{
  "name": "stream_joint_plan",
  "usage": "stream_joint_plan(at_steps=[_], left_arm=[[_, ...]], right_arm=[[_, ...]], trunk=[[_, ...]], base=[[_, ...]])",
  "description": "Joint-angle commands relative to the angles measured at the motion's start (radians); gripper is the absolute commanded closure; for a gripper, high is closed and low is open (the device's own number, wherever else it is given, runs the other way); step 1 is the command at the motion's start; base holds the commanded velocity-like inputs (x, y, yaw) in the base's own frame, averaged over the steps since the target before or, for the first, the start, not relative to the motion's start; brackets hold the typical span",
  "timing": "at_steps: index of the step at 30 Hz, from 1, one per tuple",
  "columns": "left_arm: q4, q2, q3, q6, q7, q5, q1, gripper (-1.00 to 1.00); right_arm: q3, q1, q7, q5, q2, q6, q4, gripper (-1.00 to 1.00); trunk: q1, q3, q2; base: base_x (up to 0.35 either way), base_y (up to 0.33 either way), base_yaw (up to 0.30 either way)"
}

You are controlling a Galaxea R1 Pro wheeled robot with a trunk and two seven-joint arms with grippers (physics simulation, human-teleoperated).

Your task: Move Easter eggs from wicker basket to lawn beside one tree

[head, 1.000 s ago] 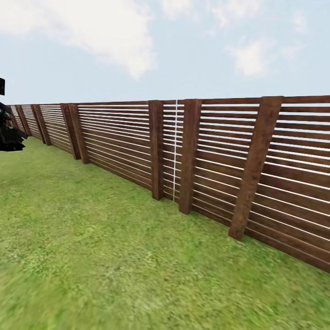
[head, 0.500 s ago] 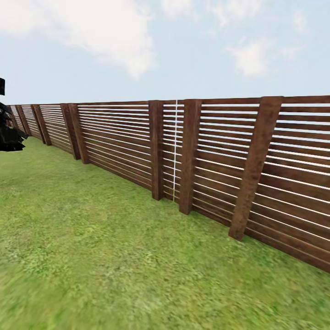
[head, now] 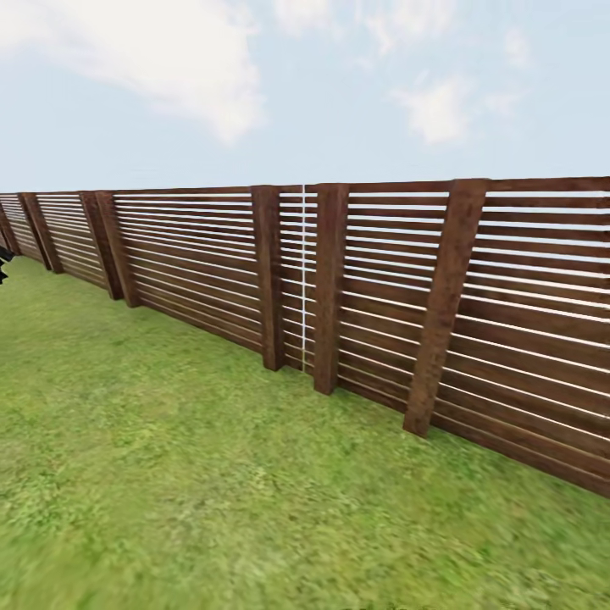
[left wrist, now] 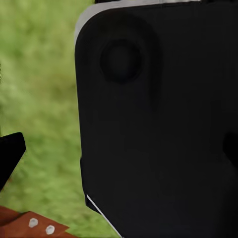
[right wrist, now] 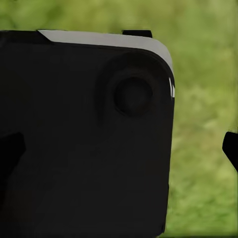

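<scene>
Lawn (head: 169,474) spreads across the lower part of the head view, a mottled bright green turf with paler, yellowish flecks, smeared and soft nearest the camera and finer-grained farther off. It runs up to the foot of a wooden fence (head: 381,288) that crosses the picture on a slant, closest at the right and shrinking away to the left. The fence is dark reddish-brown, built of thin horizontal slats with light showing through the gaps, held between thick square posts; a narrow pale vertical line stands between two posts set close together near the middle. Above it lies pale blue sky (head: 339,85) with soft white clouds.

In the left wrist view a broad, smooth matt-black housing with a rounded corner and a round recess blocks the view, with blurred grass and a brown board carrying two pale studs beside it. The right wrist view has a like black body over blurred grass. Whether either pincer is wide or closed cannot be told.
</scene>
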State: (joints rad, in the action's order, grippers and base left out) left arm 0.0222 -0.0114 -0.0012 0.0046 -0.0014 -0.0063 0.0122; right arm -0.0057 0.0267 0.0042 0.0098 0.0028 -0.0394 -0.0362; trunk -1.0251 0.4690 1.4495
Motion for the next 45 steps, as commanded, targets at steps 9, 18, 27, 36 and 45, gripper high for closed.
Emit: stream_joint_plan(at_steps=[9, 18, 27, 36, 45], left_arm=[[0.001, 0.001, 0.0, -0.028, 0.0, -0.005, 0.0, -1.0], [0.001, 0.001, 0.0, -0.03, 0.0, -0.006, 0.0, -1.0], [0.002, 0.002, 0.0, -0.031, 0.0, -0.006, 0.0, -1.0], [0.002, 0.002, 0.0, -0.032, 0.0, -0.006, 0.0, -1.0], [0.002, 0.002, 0.0, -0.032, 0.0, -0.006, 0.0, -1.0]], right_arm=[[0.0, 0.001, 0.0, 0.001, 0.0, -0.004, 0.002, -1.0], [0.0, 0.001, 0.0, 0.001, 0.0, -0.004, 0.004, -1.0], [0.0, 0.001, 0.0, 0.001, 0.0, -0.004, 0.004, -1.0], [0.0, 0.001, 0.0, 0.001, 0.0, -0.004, 0.005, -1.0], [0.0, 0.001, 0.0, 0.001, 0.0, -0.004, 0.005, -1.0]], trunk=[[0.0, 0.001, 0.001], [0.0, 0.001, 0.001], [0.0, 0.001, 0.001], [0.0, 0.001, 0.001], [0.0, 0.001, 0.001]], base=[[0.0, 0.0, -0.289], [0.0, 0.0, -0.294], [0.0, 0.0, -0.294], [0.0, 0.0, -0.294], [0.0, 0.0, -0.294]])
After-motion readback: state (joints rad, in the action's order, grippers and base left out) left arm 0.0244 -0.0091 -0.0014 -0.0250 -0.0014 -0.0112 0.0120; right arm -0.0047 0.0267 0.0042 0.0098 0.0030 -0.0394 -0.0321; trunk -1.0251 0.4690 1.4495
